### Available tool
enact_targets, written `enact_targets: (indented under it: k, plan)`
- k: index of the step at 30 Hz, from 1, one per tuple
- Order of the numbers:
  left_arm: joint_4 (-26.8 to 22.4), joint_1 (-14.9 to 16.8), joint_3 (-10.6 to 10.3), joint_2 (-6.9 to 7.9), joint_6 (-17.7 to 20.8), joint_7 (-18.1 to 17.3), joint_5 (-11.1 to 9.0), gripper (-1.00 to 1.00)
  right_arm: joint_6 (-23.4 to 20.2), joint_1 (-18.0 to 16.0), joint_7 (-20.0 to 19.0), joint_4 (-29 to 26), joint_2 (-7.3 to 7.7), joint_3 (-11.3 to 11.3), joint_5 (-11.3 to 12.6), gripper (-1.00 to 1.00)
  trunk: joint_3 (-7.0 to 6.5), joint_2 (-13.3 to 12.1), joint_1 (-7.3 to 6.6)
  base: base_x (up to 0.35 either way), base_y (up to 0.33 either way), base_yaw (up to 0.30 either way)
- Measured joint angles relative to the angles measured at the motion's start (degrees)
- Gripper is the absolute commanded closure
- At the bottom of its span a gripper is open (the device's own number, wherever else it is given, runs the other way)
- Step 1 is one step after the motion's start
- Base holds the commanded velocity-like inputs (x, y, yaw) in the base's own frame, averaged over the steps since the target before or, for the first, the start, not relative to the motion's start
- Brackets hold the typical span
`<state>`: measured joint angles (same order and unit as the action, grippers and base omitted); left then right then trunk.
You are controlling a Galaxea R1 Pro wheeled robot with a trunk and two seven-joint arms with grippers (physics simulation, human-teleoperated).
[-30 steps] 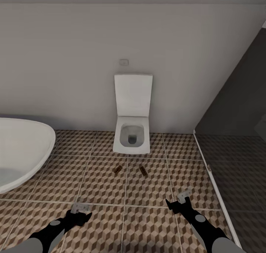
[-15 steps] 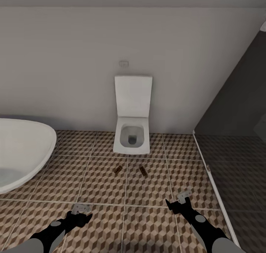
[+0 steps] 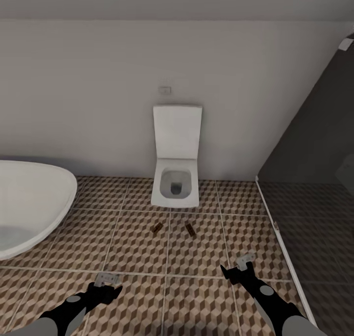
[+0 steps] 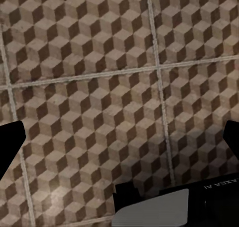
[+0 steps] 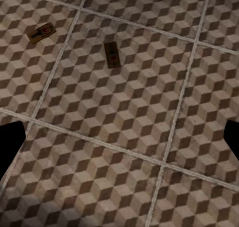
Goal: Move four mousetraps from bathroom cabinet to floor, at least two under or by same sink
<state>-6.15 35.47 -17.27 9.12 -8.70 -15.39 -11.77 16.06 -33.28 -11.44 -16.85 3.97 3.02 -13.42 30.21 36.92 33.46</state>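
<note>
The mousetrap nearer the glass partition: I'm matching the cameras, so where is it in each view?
Head view: right mousetrap, on the bathroom floor before the toilet.
Right wrist view: same mousetrap, near the middle top.
Left wrist view: not in it.
Shared landmark: the other mousetrap, lying across a grout line from it.

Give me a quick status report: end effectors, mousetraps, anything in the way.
Left end effector and right end effector open, empty, low over patterned cube-tile floor. Two small brown board mousetraps lie on tiles before white toilet. Nothing between.
</note>
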Motion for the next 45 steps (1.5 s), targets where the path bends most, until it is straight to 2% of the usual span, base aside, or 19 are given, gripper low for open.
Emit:
enact_targets:
  k: [5, 10, 15, 18, 26, 31, 35, 45]
  plan:
    - [0.89, 0.0, 0.0, 0.06, 0.0, 0.01, 0.03, -1.0, -0.01, 0.67, 0.02, 0.07, 0.1, 0.26, 0.06, -1.0, -1.37, -2.01, -1.1, 0.0, 0.0, 0.0]
    - [3.01, 0.0, 0.04, 0.12, -0.42, 0.03, 0.03, -1.0, 0.02, 2.47, 0.1, -0.02, 0.24, 1.45, 0.26, -1.0, -2.75, -4.02, -2.2, 0.0, 0.0, 0.0]
    - [6.73, 0.0, 0.07, 0.2, -4.74, 0.18, 0.08, -1.0, 0.31, 4.03, 0.1, -0.09, 0.37, 5.61, 0.26, -1.0, -4.11, -6.03, -3.3, 0.0, 0.0, 0.0]
    - [7.76, -0.32, 0.06, 0.35, -6.71, 0.27, 0.13, -1.0, 1.06, 5.2, 0.14, -0.08, 0.42, 6.96, 0.21, -1.0, -4.91, -7.24, -3.96, 0.0, 0.0, 0.0]
    - [8.38, -3.79, 0.03, 0.47, -8.06, 1.31, -0.43, -1.0, 2.69, 8.84, 0.17, -0.01, 0.37, 7.8, 0.17, -1.0, -6.91, -10.46, -5.72, 0.0, 0.0, 0.0]
    - [8.45, -6.51, -0.02, 0.45, -8.26, 4.9, -0.7, -1.0, 2.98, 11.46, 0.61, 0.02, 0.3, 7.89, 0.17, -1.0, -8.05, -12.47, -6.83, 0.0, 0.0, 0.0]
    - [8.45, -7.74, -0.02, 0.35, -8.92, 6.29, -1.6, -1.0, 3.04, 12.15, 3.13, 0.21, 0.26, 7.88, 0.21, -1.0, -8.96, -14.08, -7.7, 0.0, 0.0, 0.0]
    - [7.75, -8.25, 0.22, 0.24, -11.57, 6.79, -6.87, -1.0, 3.03, 12.36, 5.64, 1.56, 0.17, 7.84, 0.05, -1.0, -9.41, -14.1, -7.71, 0.0, 0.0, 0.0]
